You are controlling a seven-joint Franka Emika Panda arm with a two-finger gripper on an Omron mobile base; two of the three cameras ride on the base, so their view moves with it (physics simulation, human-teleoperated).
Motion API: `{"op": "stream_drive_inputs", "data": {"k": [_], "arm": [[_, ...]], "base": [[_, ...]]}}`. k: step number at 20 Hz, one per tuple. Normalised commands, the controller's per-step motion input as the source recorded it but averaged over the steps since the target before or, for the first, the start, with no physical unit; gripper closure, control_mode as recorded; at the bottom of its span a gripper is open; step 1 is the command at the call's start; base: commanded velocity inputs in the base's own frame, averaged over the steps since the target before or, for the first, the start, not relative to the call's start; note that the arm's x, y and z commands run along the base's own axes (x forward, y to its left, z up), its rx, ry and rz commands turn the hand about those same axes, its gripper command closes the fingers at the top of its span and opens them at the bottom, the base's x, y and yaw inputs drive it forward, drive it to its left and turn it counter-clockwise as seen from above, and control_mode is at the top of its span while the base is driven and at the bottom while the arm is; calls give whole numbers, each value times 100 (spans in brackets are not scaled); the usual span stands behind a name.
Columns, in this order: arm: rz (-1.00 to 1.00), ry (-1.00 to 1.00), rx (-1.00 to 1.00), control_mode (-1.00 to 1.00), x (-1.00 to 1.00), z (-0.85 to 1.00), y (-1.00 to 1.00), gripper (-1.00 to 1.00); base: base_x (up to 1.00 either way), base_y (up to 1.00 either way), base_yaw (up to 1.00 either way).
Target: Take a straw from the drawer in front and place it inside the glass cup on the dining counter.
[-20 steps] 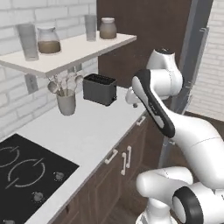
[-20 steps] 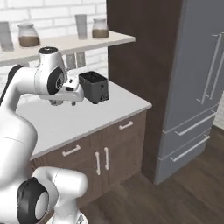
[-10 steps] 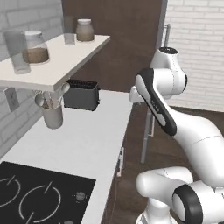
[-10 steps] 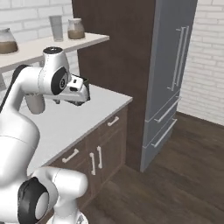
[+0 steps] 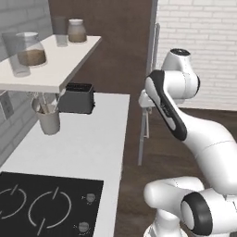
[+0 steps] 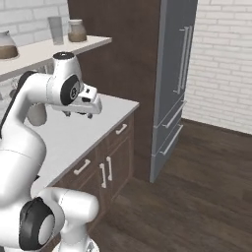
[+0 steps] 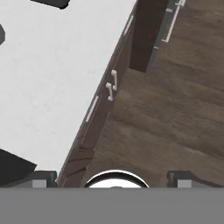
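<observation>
Above the edge of the white worktop (image 6: 74, 142) hangs the gripper (image 6: 78, 114), its jaws spread wide with nothing between them. Under the worktop, just below its edge, sits the dark brown drawer (image 6: 82, 168) with a short pale handle, shut. Back on the worktop stand a black toaster (image 5: 77, 98) and a grey-beige pot of kitchen utensils. Past the worktop's far end stands a tall grey fridge (image 6: 173, 83).

Both base views look forward from behind the arm, sharing the long white worktop (image 5: 88, 139) (seen from opposite sides of the arm). The hand view looks steeply down over its edge onto the dark wooden floor (image 7: 175, 109).
</observation>
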Motion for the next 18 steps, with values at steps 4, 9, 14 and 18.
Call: {"op": "stream_drive_inputs", "data": {"k": [4,9,14,18], "arm": [[0,0,0,100,0,0,0,-100],[0,0,8,-100,0,0,0,-100],[0,0,41,-100,0,-15,-43,-100],[0,-1,55,-100,0,-40,-85,-100]], "base": [[-48,44,-13],[-17,13,0],[0,0,0],[0,0,0]]}}
